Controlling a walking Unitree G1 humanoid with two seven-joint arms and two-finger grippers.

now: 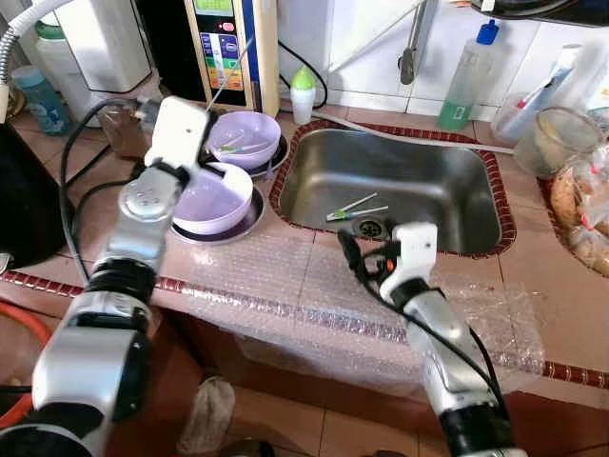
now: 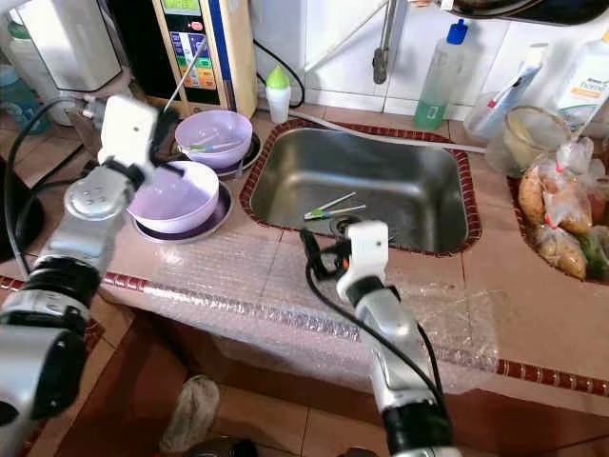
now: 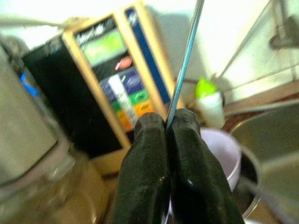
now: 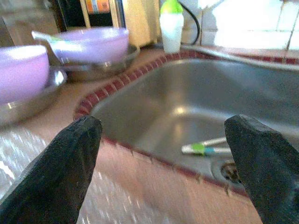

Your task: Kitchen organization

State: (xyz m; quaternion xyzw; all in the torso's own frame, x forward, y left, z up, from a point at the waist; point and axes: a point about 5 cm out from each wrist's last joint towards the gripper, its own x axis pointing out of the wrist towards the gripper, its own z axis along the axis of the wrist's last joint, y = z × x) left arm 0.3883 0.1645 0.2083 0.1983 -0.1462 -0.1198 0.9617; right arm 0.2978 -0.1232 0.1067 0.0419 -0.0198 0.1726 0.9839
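Observation:
My left gripper (image 3: pixel 167 125) is shut on a thin metal rod (image 1: pixel 231 72) that slants up in front of the water machine. It hovers over two purple bowls on metal plates, the near bowl (image 1: pixel 211 198) and the far bowl (image 1: pixel 245 136), which holds a utensil. My right gripper (image 4: pixel 163 154) stands open with nothing between its fingers, just above the front rim of the steel sink (image 1: pixel 438 181). Two thin utensils with green handles (image 1: pixel 354 208) lie by the sink drain.
Bubble wrap (image 1: pixel 304 286) covers the counter's front edge. A water machine (image 1: pixel 228 48), a small green-capped bottle (image 1: pixel 303 95), a tap (image 1: pixel 409 52) and a soap bottle (image 1: pixel 468 81) line the back wall. A glass jar (image 1: pixel 561 138) and bagged food (image 1: pixel 582 214) sit right of the sink.

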